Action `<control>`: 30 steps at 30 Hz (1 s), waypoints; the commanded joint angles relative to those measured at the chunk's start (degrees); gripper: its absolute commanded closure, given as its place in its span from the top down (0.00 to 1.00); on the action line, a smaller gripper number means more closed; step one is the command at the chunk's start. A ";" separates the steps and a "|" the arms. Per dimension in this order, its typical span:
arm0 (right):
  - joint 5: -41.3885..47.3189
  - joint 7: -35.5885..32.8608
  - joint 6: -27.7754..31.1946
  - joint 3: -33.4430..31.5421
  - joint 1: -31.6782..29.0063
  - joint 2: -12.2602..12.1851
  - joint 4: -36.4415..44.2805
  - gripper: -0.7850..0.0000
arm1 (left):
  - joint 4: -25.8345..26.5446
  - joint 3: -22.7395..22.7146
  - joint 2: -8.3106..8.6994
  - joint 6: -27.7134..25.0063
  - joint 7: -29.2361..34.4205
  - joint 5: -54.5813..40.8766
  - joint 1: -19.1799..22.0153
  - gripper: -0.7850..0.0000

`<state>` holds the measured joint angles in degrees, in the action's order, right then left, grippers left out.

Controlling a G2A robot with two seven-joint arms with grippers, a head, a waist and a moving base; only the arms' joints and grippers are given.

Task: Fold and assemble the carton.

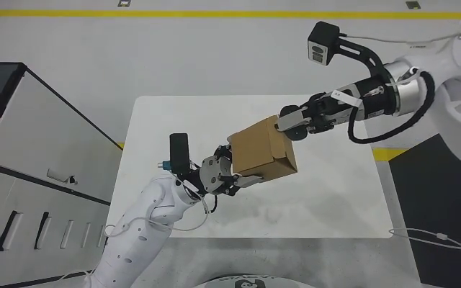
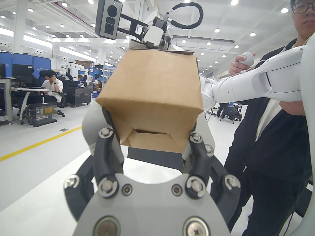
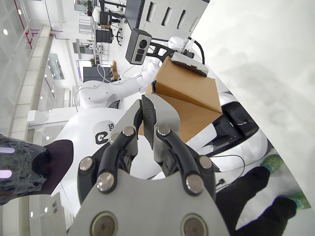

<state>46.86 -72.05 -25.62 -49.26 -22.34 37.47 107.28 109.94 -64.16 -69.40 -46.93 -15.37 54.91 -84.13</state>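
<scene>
Carton (image 1: 264, 149) held over the table (image 1: 324, 209), mid-assembly

Left gripper (image 1: 232, 171), at the carton's 8 o'clock, clamps its near end. Right gripper (image 1: 282, 124), pinched together at 2 o'clock, should push the far end in squarely against that firm hold.

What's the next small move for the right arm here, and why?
Probably nudge the right gripper inward to press the ajar flap closed. The left gripper clamps the carton's opposite end, holding it above the table, and the right gripper sits shut beside that gap.

Top view looks down; both wrist views closely face the carton (image 1: 263, 149).
</scene>
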 commanded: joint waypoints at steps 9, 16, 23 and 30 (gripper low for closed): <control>-2.16 -2.35 -1.64 -0.54 0.77 0.14 0.28 0.00 | 0.21 -0.23 0.09 0.35 0.23 0.69 -0.19 0.00; -3.03 -3.15 -2.39 -0.75 0.92 0.25 0.54 0.16 | 0.29 -0.19 0.11 0.55 0.11 0.82 -0.28 0.00; -3.87 -3.42 -3.19 -0.81 1.12 0.39 0.71 0.18 | 0.52 -0.44 0.19 0.81 0.24 1.44 -0.42 0.00; -4.35 -2.98 -3.63 -0.23 1.69 0.17 1.04 0.24 | 0.80 -0.60 0.27 1.02 0.34 1.74 -0.64 0.00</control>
<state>42.54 -75.06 -29.22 -49.59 -20.74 37.69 108.30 110.71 -64.74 -69.13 -45.91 -15.00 56.61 -84.77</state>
